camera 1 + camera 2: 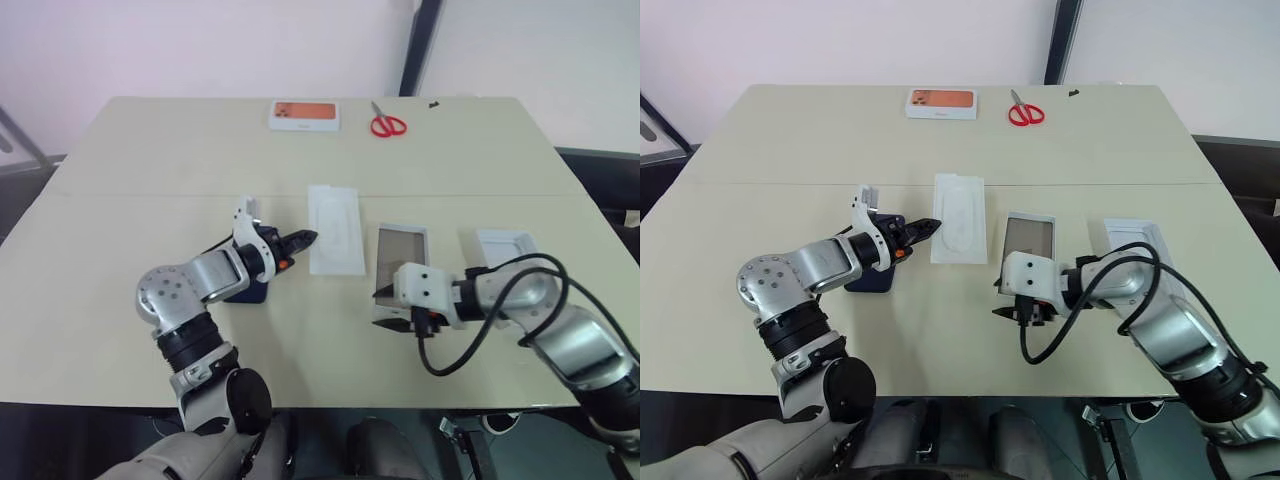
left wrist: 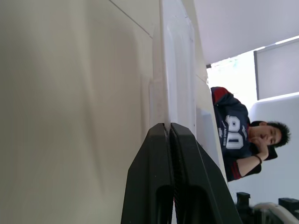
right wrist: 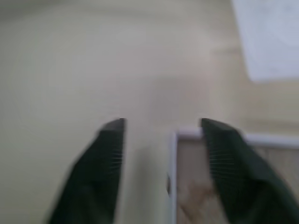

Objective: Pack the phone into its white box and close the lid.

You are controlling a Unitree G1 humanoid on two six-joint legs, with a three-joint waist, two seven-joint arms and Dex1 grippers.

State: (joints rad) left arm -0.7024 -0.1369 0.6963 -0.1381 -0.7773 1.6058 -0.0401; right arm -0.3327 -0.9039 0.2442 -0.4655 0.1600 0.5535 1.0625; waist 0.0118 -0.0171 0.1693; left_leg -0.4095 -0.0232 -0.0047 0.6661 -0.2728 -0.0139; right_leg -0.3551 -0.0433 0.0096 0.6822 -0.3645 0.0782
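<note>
Right gripper (image 1: 1015,308) open, fingers straddling near corner of box (image 1: 1028,239). Should steady box. Left gripper (image 1: 306,239) closed, empty, near insert (image 1: 334,228); phone (image 1: 247,291) under arm, ungrabbed.

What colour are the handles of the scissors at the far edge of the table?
Red; the scissors show best in the right eye view.

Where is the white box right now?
In the left eye view, the white box lies right of centre on the table, between the flat white insert and the lid.
</note>
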